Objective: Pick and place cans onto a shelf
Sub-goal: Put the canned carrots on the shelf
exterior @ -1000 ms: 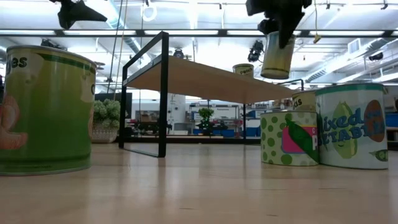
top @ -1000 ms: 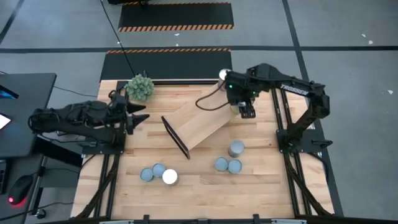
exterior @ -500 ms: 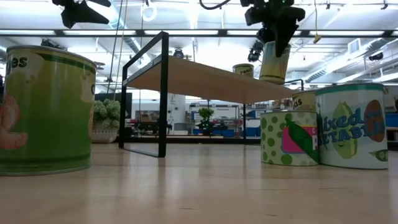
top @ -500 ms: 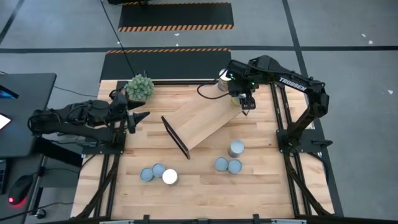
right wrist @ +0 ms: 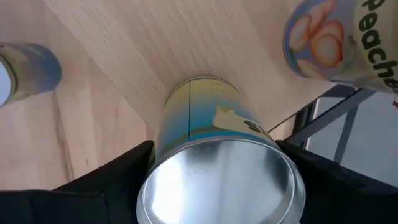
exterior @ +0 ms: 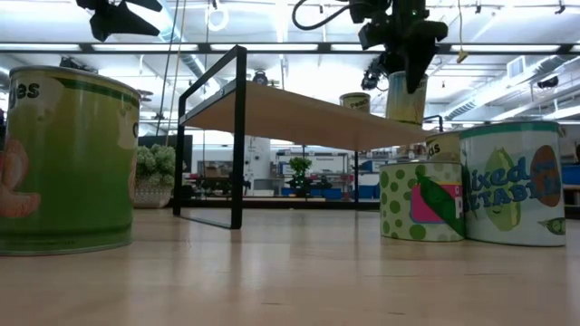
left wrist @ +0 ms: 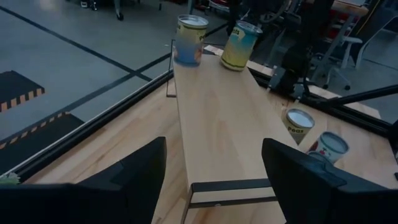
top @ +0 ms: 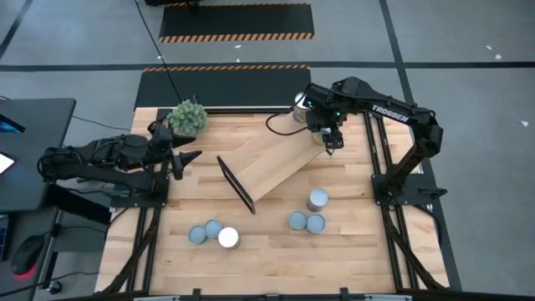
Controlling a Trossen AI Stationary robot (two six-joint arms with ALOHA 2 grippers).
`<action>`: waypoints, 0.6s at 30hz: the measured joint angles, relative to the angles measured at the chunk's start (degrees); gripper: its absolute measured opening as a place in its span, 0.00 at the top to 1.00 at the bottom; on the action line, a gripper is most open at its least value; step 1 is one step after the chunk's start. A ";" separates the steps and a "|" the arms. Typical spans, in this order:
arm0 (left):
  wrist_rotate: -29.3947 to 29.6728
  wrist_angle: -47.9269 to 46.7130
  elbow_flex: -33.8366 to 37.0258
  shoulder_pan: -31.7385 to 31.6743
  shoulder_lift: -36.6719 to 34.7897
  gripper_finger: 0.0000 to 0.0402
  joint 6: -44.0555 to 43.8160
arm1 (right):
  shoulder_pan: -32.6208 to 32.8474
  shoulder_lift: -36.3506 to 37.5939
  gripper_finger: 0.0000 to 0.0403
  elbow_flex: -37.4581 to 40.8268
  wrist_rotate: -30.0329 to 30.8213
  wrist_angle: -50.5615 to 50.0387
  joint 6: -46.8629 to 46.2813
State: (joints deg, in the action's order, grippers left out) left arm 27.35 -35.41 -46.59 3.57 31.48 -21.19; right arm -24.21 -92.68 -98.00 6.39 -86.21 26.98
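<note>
Nearby, front cans [top: 213,232]: three stand close together at the table's front left. Three more [top: 309,219] are grouped at the front right.
Readable print, front: a green-and-white can [exterior: 507,186] reads "ixed" over partly hidden letters. One white-lidded can's side says "Peas".
Left gripper [top: 182,157]: waits over the table's left edge, fingers apart and holding nothing.
Shelf [top: 269,164]: lies slantwise mid-table, its board mostly bare.
Held can [right wrist: 217,155]: at the shelf's far end, clamped at its sides by the right gripper [top: 331,139]. Whether its base touches the board cannot be told.
Handling: likely rigid metal with a slick label, and weighty if full. A squeeze across the side wall at mid-height should hold it, kept upright so it does not slip.
Standing can [left wrist: 189,40]: upright at the shelf's far end, just beside the held one; its label reads "Peache".
Right arm [top: 393,113]: bears the word "TROSSEN".
</note>
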 joint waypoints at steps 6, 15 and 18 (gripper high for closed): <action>0.00 -0.01 0.02 0.00 0.00 0.33 -0.02 | 0.00 -0.07 0.12 0.09 1.91 0.52 -0.27; -0.01 -0.03 0.02 0.02 0.00 0.33 0.85 | 0.13 -0.09 0.02 -0.71 6.26 0.65 -0.23; 0.00 -0.03 0.02 0.00 0.00 0.33 0.87 | 0.23 -0.09 0.01 -1.64 7.45 0.59 0.06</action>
State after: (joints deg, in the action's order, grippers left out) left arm 27.35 -35.44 -46.57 3.58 31.48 -20.32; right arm -23.98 -92.77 -99.63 13.84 -85.62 27.04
